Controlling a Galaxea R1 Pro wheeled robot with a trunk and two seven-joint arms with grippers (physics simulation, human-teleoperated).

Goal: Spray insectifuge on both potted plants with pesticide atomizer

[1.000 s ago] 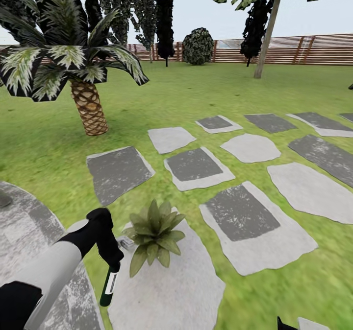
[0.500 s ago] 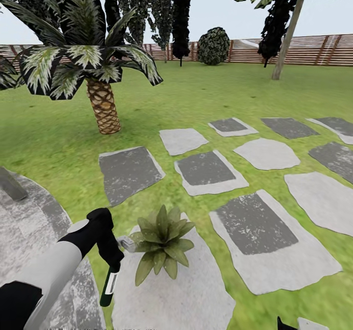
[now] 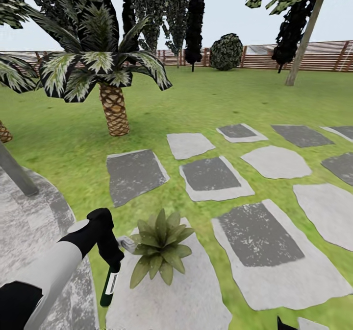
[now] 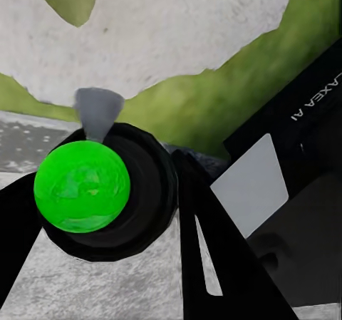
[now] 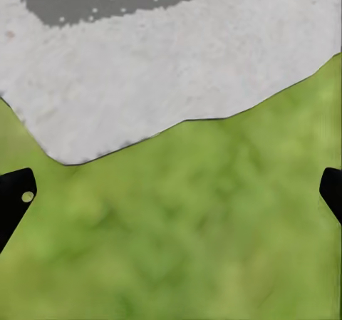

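The head camera has swung left over the last second: the palm (image 3: 105, 70), the fence (image 3: 314, 56) and the stepping stones (image 3: 214, 177) have all slid rightward across the head view, and a grey post (image 3: 14, 171) has come in at the patio's (image 3: 29, 227) far edge. That is the view turning, not the things moving. The plant (image 3: 158, 248) sits on the same pale stone (image 3: 196, 291), near that stone's far left edge, and the left arm holds the same pose.

The left gripper (image 3: 113, 265) is closed on the atomizer (image 3: 109, 287), which hangs bottom-down just beside the plant, over the seam between the stone and the patio. The left wrist view looks straight at the bottle's end, with a bright green disc (image 4: 82, 186) inside a dark ring and dark fingers (image 4: 214, 256) pressed to either side.

The right gripper (image 5: 171, 192) hangs wide open and empty, its tips at the two sides of its wrist view, over grass (image 5: 185, 241) beside a stone's edge (image 5: 164, 70).

So the pick-up looks done, and the first plant is within reach. No spray is visible. The spray head seems to sit up inside the grip, pointing toward the leaves, so the bottle already faces the plant.
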